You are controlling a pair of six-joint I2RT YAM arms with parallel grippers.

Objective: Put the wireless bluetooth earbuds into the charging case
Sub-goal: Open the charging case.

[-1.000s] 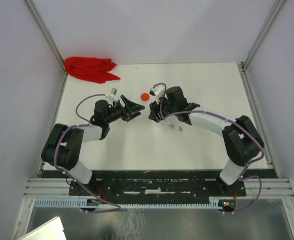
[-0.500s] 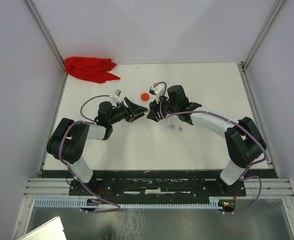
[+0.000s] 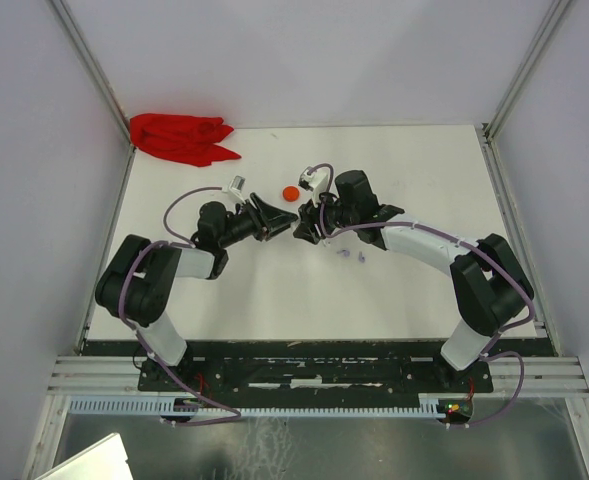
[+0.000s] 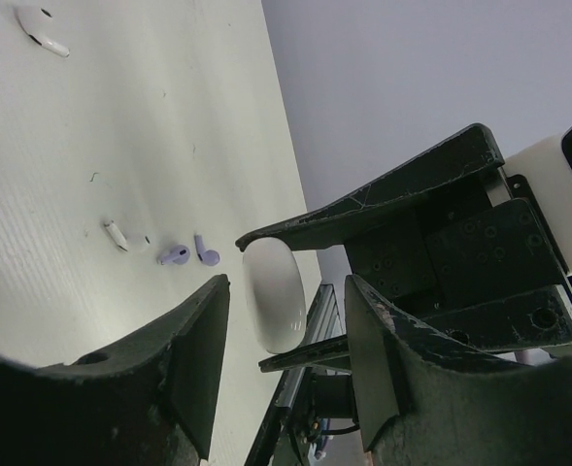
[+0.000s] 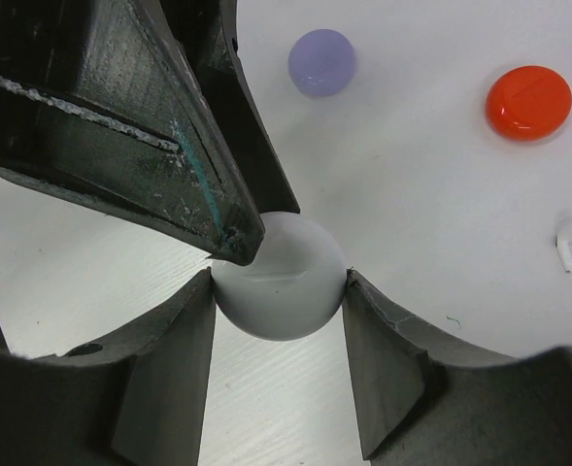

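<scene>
A white round charging case [image 5: 279, 291] is pinched between the fingers of my right gripper [image 5: 279, 282], above the table. My left gripper [image 4: 286, 288] faces it, jaws on either side of the case [image 4: 274, 291] with a gap on each side, so it is open. One left fingertip [image 5: 229, 233] overlaps the case's top edge. Two purple earbuds [image 4: 174, 255] and a white earbud [image 4: 120, 236] lie on the table below. Another white earbud [image 4: 43, 32] lies farther off, and a white earbud [image 5: 569, 243] shows in the right wrist view. In the top view both grippers [image 3: 289, 224] meet at mid-table.
A red round disc [image 5: 528, 102] and a purple round disc [image 5: 321, 61] lie on the table beyond the grippers. A red cloth [image 3: 179, 137] is bunched at the back left corner. The purple earbuds [image 3: 352, 256] sit just in front of the right arm.
My left gripper has moved right toward the right gripper, and its jaws have narrowed around the white case. The right gripper has kept still with the case.
</scene>
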